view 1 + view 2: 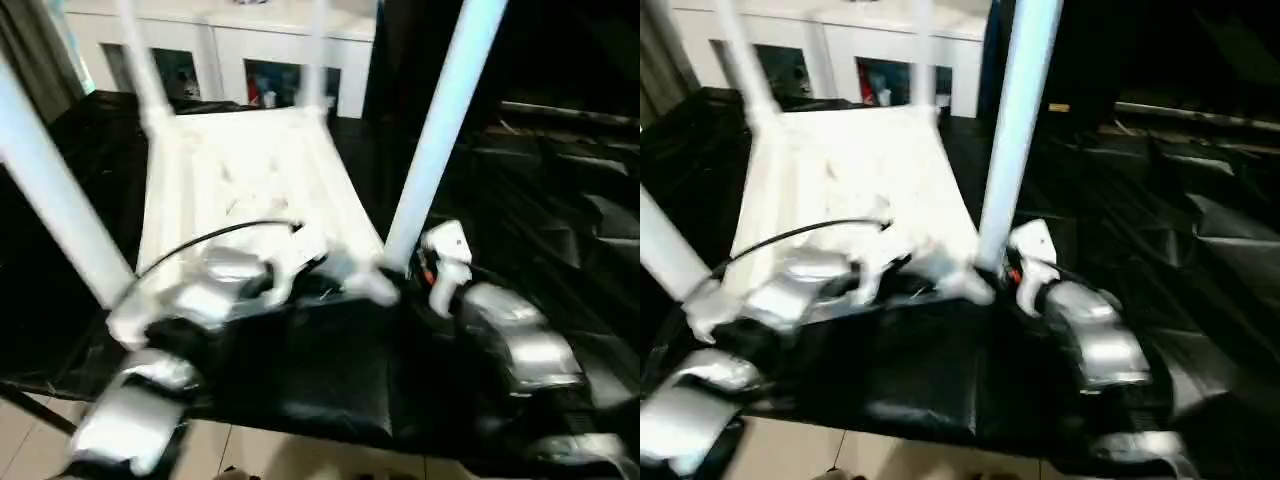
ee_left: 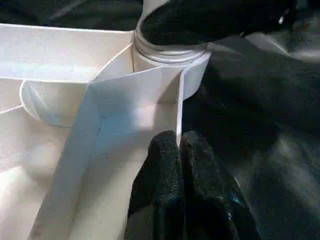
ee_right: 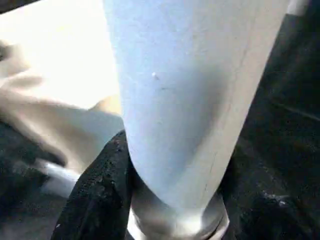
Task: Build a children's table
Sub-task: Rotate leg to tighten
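Table: the children's table (image 1: 250,190) lies upside down, legs pointing up, long axis running away from the robot.
Right gripper (image 3: 175,200): fingers clasp the near right leg (image 1: 440,130) at its base.
Left gripper (image 2: 179,150): fingers pinched together on the top's rim wall; the wrist view alone shows this.

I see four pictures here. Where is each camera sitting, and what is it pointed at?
Left eye view: on the head, looking down at the upturned table top; silver forearms show.
Right eye view: beside it, same scene.
Left wrist view: along the shut left gripper, pinching the top's rim.
Right wrist view: along the right gripper, fingers around the near right leg.
Both eye views share that leg.
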